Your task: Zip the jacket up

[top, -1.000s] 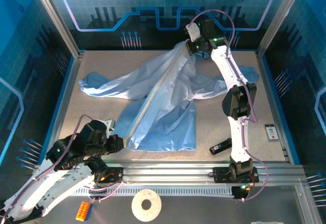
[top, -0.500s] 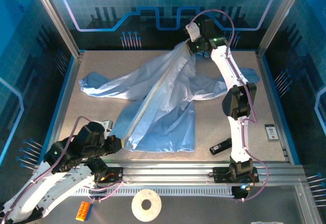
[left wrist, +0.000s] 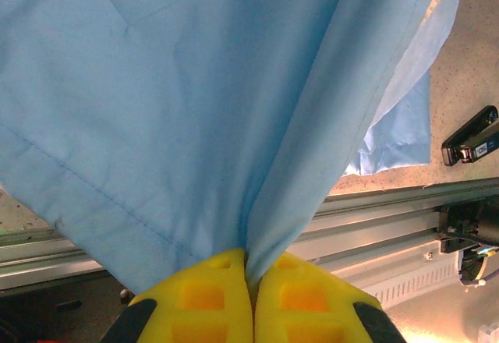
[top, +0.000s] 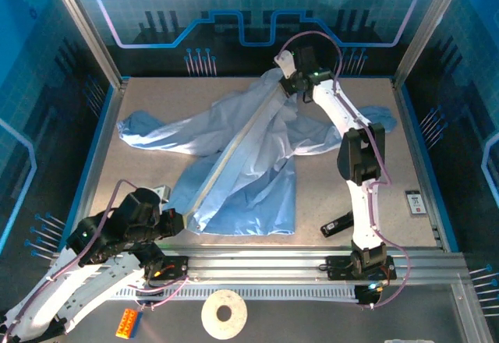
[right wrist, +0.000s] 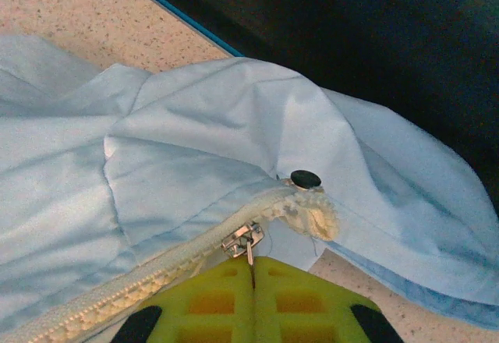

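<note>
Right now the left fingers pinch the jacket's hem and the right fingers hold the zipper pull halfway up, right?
Not halfway. The right wrist view shows the right fingers holding the zipper pull almost at the top end of the zipper, beside the black snap. The left fingers do pinch the hem of the jacket.

Nothing really readable here. The small white card [top: 415, 203] on the table [top: 323, 187] has dark print, but it's way too tiny to make out (same story with the white sticker [left wrist: 477, 149] on the black device [left wrist: 466, 134]).
</note>
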You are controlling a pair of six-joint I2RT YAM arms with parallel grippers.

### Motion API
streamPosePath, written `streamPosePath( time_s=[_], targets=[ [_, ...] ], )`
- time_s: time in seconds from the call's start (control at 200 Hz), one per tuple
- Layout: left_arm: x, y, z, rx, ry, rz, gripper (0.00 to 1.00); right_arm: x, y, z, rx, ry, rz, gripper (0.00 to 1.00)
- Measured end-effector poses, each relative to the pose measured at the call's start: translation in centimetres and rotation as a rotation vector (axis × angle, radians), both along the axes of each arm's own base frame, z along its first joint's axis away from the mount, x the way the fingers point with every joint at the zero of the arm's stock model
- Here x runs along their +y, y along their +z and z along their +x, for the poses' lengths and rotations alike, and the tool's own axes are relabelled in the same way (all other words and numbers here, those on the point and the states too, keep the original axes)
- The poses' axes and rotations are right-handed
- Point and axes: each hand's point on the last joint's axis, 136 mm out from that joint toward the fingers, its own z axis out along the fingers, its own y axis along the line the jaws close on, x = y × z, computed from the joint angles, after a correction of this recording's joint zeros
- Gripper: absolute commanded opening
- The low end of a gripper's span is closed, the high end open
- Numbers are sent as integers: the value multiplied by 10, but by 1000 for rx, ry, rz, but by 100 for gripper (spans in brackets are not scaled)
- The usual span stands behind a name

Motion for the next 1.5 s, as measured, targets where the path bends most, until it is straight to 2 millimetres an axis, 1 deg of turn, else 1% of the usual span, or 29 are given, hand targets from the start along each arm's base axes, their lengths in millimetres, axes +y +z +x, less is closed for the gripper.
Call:
streamPosePath(
  time_s=[0.145, 0.505, 0.595, 0.926, 1.091, 1.291, 1.496],
  targets=[
    [1, 0, 2, -7, 8, 7, 0, 5, 5, 7, -47, 21, -43, 0],
    [1, 1, 4, -10, 32, -3, 0, 4, -10, 24, -56, 17, -63, 0],
    [3, 0, 4, -6, 36, 4, 0, 1, -9, 25, -57, 13, -61, 0],
    [5, -1, 4, -5, 43, 14, 0, -12, 7, 35, -82, -16, -6, 0],
    [5, 0, 4, -7, 44, 13, 0, -17, 3, 41, -76, -32, 17, 0],
    [4, 0, 5, -10, 47, 8, 0, -15, -4, 45, -56, -30, 53, 0],
    [3, 2, 7, -13, 64, -6, 0, -15, 0, 48, -58, -34, 80, 0]
  ],
)
